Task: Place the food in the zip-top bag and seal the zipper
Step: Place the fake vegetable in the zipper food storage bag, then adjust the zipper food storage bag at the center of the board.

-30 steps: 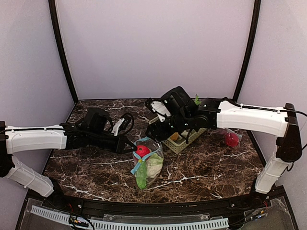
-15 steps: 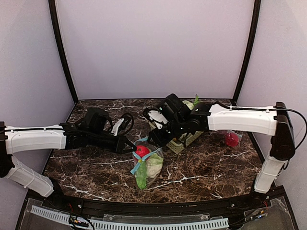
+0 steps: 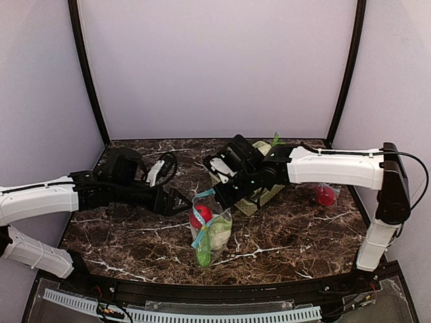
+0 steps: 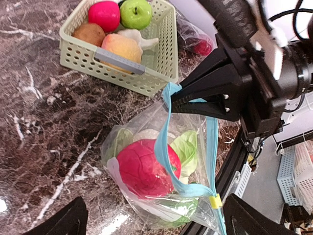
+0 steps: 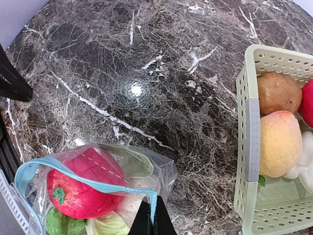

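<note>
So, right gripper point(image 5: 152, 216) clamped shut on the blue zipper strip point(image 4: 163, 142) at the zip-top bag's point(image 3: 212, 232) mouth, left gripper point(image 3: 178, 202) spread wide just left of the bag, gripping nothing, red fruit point(image 4: 145, 167) and cauliflower point(image 3: 219, 233) inside the bag, peach point(image 4: 121, 47) and green apple point(image 4: 136, 13) in the pale green basket point(image 4: 122, 81) just behind it

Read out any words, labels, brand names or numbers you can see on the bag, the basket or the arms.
No text can be read in any view.
bag: clear plastic, no print; its zipper strip is plain blue.
basket: no label.
left arm, right arm: no legible marking.
</note>
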